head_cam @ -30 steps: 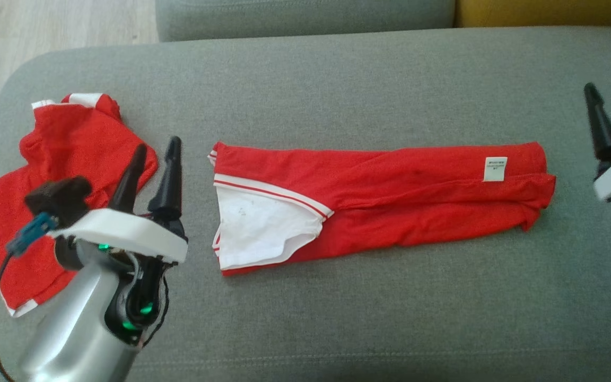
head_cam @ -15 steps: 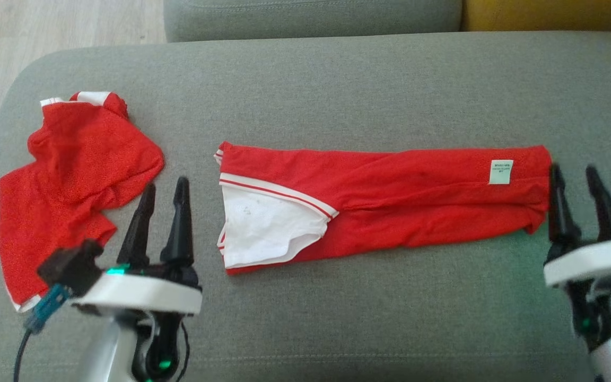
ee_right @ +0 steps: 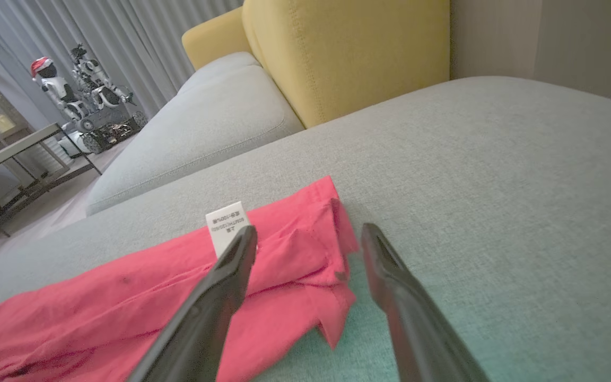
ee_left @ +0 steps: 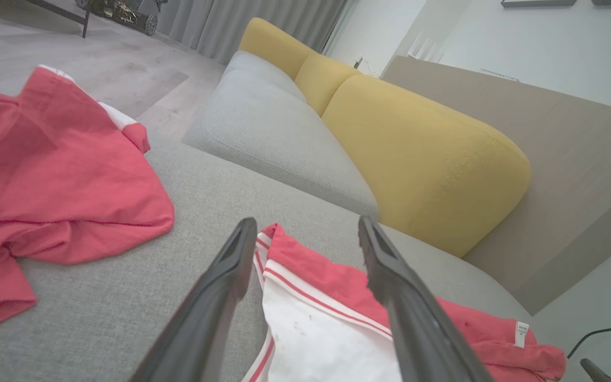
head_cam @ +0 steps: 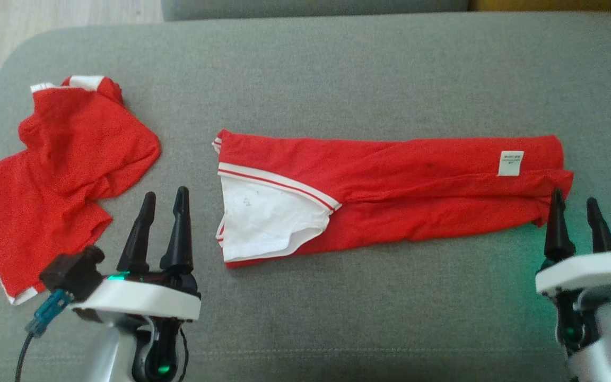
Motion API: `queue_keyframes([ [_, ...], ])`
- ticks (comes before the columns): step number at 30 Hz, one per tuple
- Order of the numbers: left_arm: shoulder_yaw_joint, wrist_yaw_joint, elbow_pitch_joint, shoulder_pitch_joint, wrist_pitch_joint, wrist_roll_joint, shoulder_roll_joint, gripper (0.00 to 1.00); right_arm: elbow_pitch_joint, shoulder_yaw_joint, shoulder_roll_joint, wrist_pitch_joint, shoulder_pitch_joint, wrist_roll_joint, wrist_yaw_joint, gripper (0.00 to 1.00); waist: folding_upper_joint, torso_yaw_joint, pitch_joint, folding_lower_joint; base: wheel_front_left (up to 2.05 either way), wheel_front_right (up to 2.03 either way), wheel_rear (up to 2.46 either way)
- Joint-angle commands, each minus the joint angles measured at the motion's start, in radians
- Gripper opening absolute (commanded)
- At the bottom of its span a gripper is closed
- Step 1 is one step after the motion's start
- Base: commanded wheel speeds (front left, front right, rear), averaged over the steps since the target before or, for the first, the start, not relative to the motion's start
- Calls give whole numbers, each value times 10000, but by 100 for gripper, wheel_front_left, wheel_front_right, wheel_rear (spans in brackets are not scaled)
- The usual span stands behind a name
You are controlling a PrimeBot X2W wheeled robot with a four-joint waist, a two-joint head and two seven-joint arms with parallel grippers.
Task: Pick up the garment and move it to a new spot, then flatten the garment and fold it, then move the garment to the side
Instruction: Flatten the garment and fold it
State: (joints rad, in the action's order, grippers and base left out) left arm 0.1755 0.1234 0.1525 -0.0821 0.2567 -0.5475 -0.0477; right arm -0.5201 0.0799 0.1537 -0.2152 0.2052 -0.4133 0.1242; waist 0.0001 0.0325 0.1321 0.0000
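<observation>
The garment (head_cam: 417, 180) is red and lies folded into a long strip across the middle of the grey sofa seat (head_cam: 337, 69). It has a white striped panel at its left end and a white label (head_cam: 511, 163) near its right end. My left gripper (head_cam: 165, 194) stands open just left of the white panel, which shows between its fingers in the left wrist view (ee_left: 326, 323). My right gripper (head_cam: 574, 199) is open at the garment's right end, its left fingertip at the cloth edge. In the right wrist view that end (ee_right: 305, 254) lies between the open fingers (ee_right: 310, 229).
A second red garment (head_cam: 72, 154) lies crumpled at the seat's left end, also in the left wrist view (ee_left: 45, 180). Yellow back cushions (ee_left: 422, 159) and another grey seat lie beyond. The seat's rounded left edge drops to a wooden floor (head_cam: 45, 16).
My left gripper drew back off the crumpled garment to just left of the folded one. My right gripper came in from the right edge to the garment's right end. The camera shifted slightly.
</observation>
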Motion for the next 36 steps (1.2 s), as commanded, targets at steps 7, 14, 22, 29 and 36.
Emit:
queue_keyframes([
  [7,-29,54,-161,-517,51,-88,-27,100,-751,352,-187,983,1517,-785,65,100,-1,14,540,0,0,0,0],
  [14,115,63,-146,-751,51,-163,-27,100,-1761,1083,-133,1486,2133,-803,65,100,-1,128,681,0,0,0,0],
  [22,116,69,-116,-924,51,-212,-26,100,-2589,1042,-209,2359,2695,-1058,65,100,-1,263,844,0,0,0,0],
  [29,23,71,-104,-1042,51,-239,-26,100,-2722,294,-166,3274,2687,-1471,65,0,-1,374,795,0,0,0,0],
  [36,-64,71,-72,-970,51,-293,-26,100,-2770,104,511,2863,2645,-1102,65,0,-1,400,568,0,0,0,0],
])
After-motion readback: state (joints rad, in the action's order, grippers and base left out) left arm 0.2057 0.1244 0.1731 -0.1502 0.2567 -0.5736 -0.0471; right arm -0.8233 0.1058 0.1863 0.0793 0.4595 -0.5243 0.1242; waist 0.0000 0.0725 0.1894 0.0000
